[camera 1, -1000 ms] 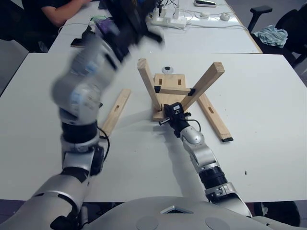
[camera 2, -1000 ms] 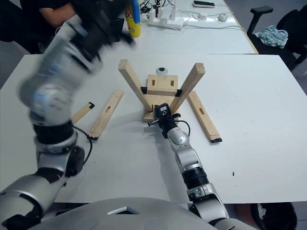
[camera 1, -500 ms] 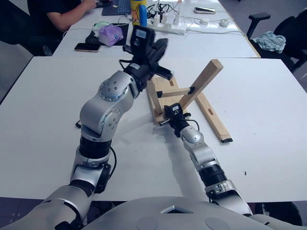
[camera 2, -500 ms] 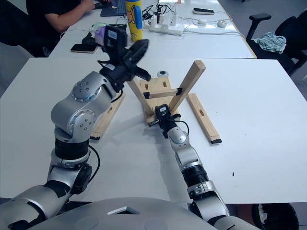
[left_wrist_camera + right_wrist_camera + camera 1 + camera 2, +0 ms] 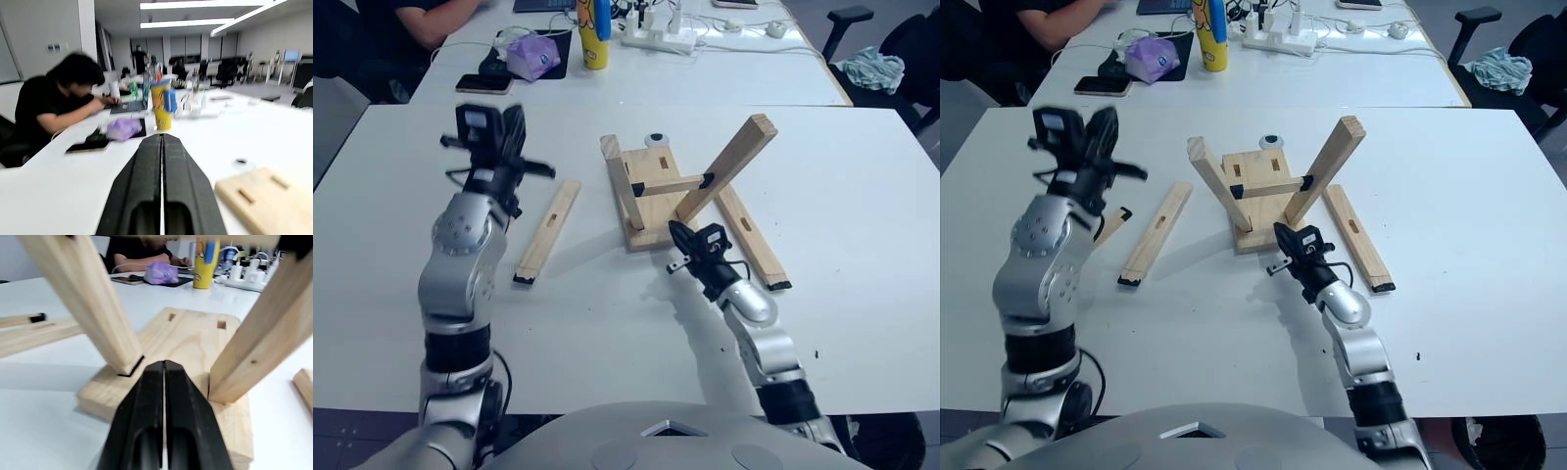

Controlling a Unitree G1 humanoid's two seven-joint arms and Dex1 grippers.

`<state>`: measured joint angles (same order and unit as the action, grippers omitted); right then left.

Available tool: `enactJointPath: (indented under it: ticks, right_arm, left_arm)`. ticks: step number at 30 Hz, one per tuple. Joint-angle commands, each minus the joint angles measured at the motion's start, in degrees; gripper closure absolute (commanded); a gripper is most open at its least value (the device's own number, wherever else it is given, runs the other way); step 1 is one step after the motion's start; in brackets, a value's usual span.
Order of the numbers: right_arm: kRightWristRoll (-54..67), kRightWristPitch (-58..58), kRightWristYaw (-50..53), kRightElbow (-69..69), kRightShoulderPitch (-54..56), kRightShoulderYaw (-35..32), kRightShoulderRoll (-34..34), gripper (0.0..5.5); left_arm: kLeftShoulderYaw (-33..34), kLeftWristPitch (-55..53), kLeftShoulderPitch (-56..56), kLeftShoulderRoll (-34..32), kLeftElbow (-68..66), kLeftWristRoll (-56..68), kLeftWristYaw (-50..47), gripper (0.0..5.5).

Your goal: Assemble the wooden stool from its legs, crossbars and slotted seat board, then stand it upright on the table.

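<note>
Left of the stool [image 5: 658, 186], a loose leg [image 5: 548, 230] lies lengthwise away from the robot, nearest the raised left tool [image 5: 161, 142]. It and the right tool [image 5: 164, 367] are both pressed together, empty.

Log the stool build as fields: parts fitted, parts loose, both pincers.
seat board: lying flat on the table
fitted legs: two, splayed upward from the board
fitted crossbar: joins those two legs
loose legs: one flat on each side of the board
loose crossbar: flat, farther left
left pincer: shut, empty, raised at the left
right pincer: shut, empty, near the board's front edge
</note>
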<state>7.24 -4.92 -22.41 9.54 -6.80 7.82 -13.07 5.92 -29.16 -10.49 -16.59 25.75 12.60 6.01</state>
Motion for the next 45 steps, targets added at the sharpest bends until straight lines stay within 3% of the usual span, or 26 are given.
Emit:
enactJointPath:
  ticks: [1,8,13,20,25,30,45]
  right_arm:
    - [1.55,-2.61,-1.95,-1.53,0.21,-6.45,-5.76,5.5]
    - [3.07,-2.26,-4.05,-12.74,9.88,-12.53,-10.23,5.5]
    - [1.9,0.35,-13.4,-30.91,24.71,-9.38,-11.99,5.5]
    - [-0.03,8.56,-22.76,-53.73,39.9,-7.84,-11.97,5.5]
    - [-0.61,12.07,-26.81,-60.15,44.21,-7.1,-10.33,5.5]
    - [-0.84,14.42,-31.87,-59.77,44.45,-4.93,-8.15,5.5]
    - [-1.05,9.78,-37.44,-39.82,33.58,3.15,-5.5,5.5]
  left_arm:
    - [-0.24,2.45,7.94,-5.95,4.31,4.72,12.44,5.48]
    - [-10.13,2.79,15.08,-15.47,9.58,5.28,28.18,5.48]
    - [-21.66,5.05,13.24,-20.22,4.65,-1.76,35.26,5.48]
    - [-32.86,11.68,1.16,-12.39,-11.53,-12.23,35.45,5.48]
    - [-35.24,12.45,-3.55,-8.6,-17.57,-17.28,33.66,5.48]
    - [-37.92,13.68,-7.04,-11.25,-24.71,-26.6,33.02,5.48]
    - [-29.8,11.34,-8.09,-11.7,-24.69,-28.49,31.0,5.48]
